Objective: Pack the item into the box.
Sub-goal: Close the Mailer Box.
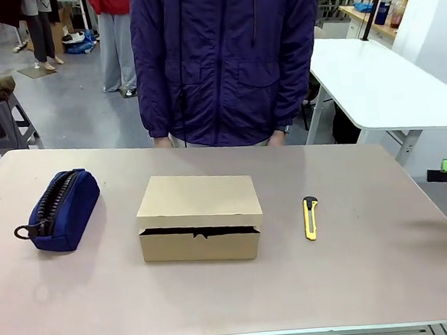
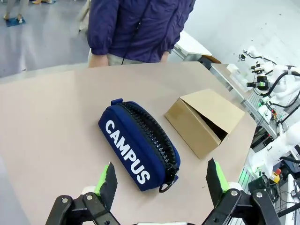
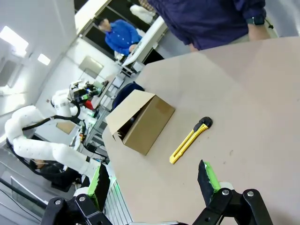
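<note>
Cardboard sits at the middle of what we see: the box (image 1: 200, 217), a shallow brown carton, rests on the worktop (image 1: 232, 289) with its lid flap lowered almost flat, leaving a thin dark slit along the front edge. We can see two things that could be the item on the open surface, and the slit is too dark to tell what lies inside. To the left of the box, well apart, lies a navy zippered pouch (image 1: 60, 209) printed with the word CAMPUS. To the right lies a yellow-and-black utility knife (image 1: 310, 217), its length pointing away from us. A person in a dark blue jacket (image 1: 227, 60) stands at the far edge.

From the left wrist, we look down at the left pincer (image 2: 161, 180), its green-padded fingers spread wide short of the pouch, touching nothing. From the right wrist, the right pincer (image 3: 153, 180) is likewise spread apart and empty, hovering past the right edge of the worktop, well away from the knife.
</note>
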Robot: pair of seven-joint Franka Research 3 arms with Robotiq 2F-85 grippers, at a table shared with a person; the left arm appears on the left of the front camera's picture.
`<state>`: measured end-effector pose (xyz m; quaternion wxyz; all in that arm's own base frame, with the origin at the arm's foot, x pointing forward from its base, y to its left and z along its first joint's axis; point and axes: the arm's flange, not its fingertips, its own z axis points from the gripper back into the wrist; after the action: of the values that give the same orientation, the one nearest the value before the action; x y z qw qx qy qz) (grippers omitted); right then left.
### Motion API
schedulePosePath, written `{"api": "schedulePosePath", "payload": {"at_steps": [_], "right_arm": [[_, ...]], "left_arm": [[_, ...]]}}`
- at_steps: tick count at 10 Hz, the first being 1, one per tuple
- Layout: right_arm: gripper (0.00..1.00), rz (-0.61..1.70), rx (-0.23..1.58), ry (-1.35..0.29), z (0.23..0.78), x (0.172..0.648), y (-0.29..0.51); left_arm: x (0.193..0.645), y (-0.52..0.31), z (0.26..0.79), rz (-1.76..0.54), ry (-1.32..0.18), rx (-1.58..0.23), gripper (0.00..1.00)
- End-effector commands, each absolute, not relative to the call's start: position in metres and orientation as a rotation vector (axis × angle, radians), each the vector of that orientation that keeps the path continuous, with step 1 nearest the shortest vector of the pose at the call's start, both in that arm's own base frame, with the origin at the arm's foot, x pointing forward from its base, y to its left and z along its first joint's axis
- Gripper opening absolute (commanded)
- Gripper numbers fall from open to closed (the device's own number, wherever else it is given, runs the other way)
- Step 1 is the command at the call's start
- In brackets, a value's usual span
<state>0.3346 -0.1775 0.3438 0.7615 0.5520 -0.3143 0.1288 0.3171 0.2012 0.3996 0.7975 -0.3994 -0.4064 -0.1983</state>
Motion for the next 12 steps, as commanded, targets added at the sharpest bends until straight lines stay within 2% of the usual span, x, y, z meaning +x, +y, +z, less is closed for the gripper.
{"api": "schedulePosePath", "payload": {"at_steps": [1,12], "right_arm": [[1.0,0.287,1.211,-0.694,0.3458,0.3299,-0.1753],[1.0,0.287,1.211,-0.694,0.3458,0.3299,-0.1753]], "left_arm": [[0.3143,0.1992,0.4002,-0.43,-0.87,-0.858,1.0],[0.3143,0.1992,0.4002,-0.43,-0.87,-0.858,1.0]]}}
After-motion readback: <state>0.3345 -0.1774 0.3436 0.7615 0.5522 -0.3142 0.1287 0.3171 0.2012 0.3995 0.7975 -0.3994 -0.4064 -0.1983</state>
